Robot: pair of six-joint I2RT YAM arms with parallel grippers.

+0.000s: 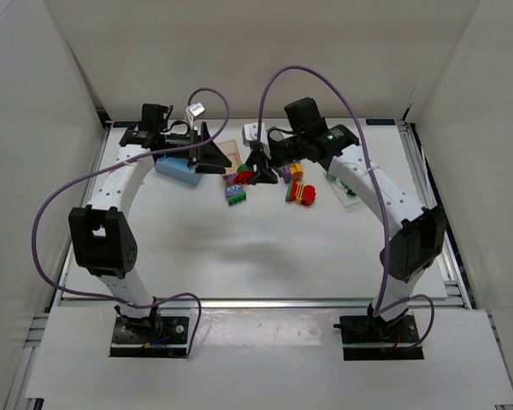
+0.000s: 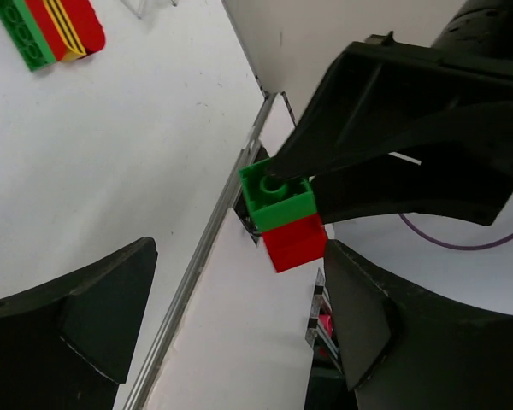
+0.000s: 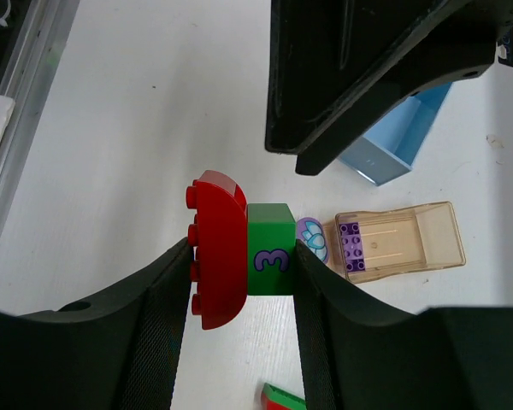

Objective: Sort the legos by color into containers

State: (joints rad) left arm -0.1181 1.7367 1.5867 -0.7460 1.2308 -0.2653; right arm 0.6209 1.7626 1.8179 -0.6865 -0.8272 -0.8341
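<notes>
Right claw (image 3: 244,256): pinching a clump (image 3: 239,249) of two legos, a curved red brick and a green brick marked "3". One finger bears on the red studs, the other on the green side.
Clump position: held off the desk (image 1: 265,248) at far centre, between the blue bin (image 1: 178,172) on the left and a red-yellow-green stack (image 1: 301,195) on the right.
Left claw (image 2: 244,256): spread wide, gripping nothing. It faces the clump from the left; whether a finger touches the clump cannot be told.
Blue bin: on the desk at far left, partly hidden by the left claw.
Tan bin (image 3: 402,243): just right of the blue bin. A purple brick (image 3: 353,248) lies in its end nearest the clump.
Other legos: a green-purple piece (image 1: 236,194) on the desk just near of the clump; a purple-yellow piece (image 1: 291,172) just far of the stack.
</notes>
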